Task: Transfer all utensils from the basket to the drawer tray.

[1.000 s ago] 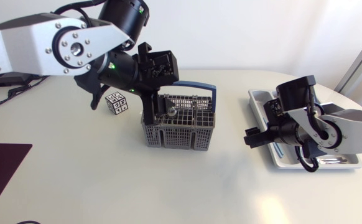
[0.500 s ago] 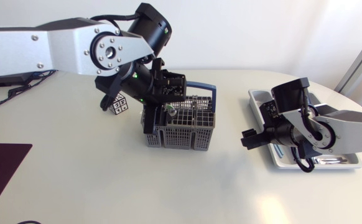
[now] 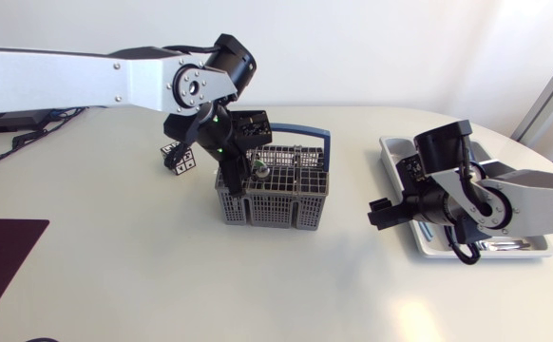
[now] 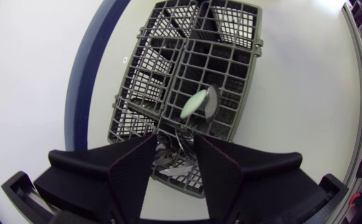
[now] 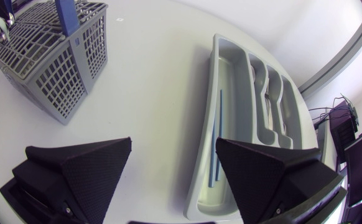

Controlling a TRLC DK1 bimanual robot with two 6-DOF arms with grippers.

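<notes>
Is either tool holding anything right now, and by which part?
Nothing is held: left tool open over the utensils in the basket, right tool open beside the tray.

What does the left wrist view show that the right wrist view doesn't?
Only the left wrist view looks down into the basket, showing the utensils standing in its compartments, one with a pale green head. Only the right wrist view shows the drawer tray, with two thin blue sticks lying in one slot. Both show the grey basket and its blue handle.
</notes>
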